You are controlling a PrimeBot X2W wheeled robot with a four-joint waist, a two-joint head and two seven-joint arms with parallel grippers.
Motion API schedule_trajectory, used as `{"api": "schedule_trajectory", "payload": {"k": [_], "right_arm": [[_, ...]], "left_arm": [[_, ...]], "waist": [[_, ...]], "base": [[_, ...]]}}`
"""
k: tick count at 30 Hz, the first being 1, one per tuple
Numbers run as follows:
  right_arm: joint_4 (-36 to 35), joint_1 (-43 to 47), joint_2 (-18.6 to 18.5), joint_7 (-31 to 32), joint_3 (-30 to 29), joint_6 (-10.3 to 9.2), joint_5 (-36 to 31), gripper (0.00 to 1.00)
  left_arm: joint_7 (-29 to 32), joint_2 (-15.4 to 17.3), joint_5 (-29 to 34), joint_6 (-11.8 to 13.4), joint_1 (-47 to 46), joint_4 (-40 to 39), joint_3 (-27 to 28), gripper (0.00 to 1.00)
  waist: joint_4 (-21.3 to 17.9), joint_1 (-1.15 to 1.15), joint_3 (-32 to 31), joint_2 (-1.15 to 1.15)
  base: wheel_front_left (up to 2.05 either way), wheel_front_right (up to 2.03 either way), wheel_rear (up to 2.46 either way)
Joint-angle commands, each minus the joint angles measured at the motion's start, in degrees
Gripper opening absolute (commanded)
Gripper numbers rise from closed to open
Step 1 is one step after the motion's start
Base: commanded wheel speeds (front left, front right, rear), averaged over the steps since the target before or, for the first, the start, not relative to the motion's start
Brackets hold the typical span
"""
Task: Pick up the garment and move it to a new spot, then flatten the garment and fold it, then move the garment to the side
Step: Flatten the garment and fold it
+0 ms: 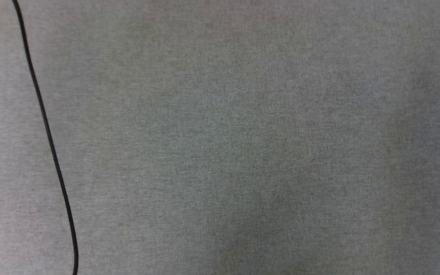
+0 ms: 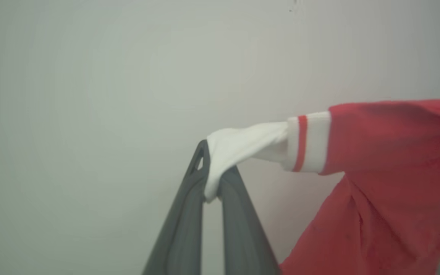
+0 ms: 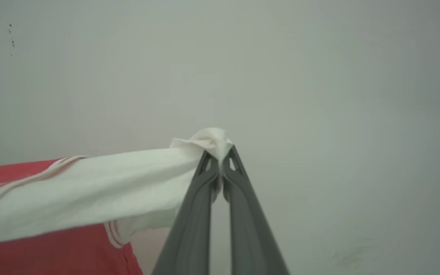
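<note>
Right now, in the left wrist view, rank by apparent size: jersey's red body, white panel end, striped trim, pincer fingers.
1. jersey's red body
2. left pincer's fingers, though nearness to the lens inflates them
3. white panel end and striped trim: look alike, not ranked

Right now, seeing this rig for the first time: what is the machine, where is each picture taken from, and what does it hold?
It is a wheeled robot with two arms, each ending in two long dark fingers. The head picture looks down on a grey cloth surface with a black cable along its left. The other two look along each arm's fingers from the wrist. The left gripper is shut on a white part of a red and white jersey; the right gripper is shut on another white part.
</note>
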Motion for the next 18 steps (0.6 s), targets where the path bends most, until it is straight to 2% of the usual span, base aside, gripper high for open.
{"api": "schedule_trajectory", "payload": {"k": [1,6,9,18], "right_arm": [[0.95,-0.68,0.18,-0.43,0.0,-0.1,-0.31,0.0],[10.12,-1.94,1.53,-4.4,0.72,-0.1,-0.15,0.0],[13.11,-1.24,2.07,-5.62,0.61,-0.1,0.1,0.0],[25.65,8.25,3.06,-11.47,0.84,-0.09,2.34,0.0]], "left_arm": [[-0.17,0.17,0.03,-0.14,-0.69,0.95,0.03,0.0],[-0.93,-1.83,-1.62,-1.47,-0.97,8.74,0.11,0.0],[-1.02,-2.53,-2.4,-2.1,-0.21,11.14,0.05,0.0],[-1.6,-6.74,-7.22,-4.88,7.35,20.57,-0.14,0.0]], "waist": [[-0.45,-0.01,1.12,0.0],[-0.93,-0.01,3.55,0.0],[-0.91,-0.01,4.25,0.0],[-0.2,-0.01,3.8,0.0]], "base": [[0.0,0.0,0.0],[0.0,0.0,0.0],[0.0,0.0,0.0],[0.0,0.0,0.0]]}}
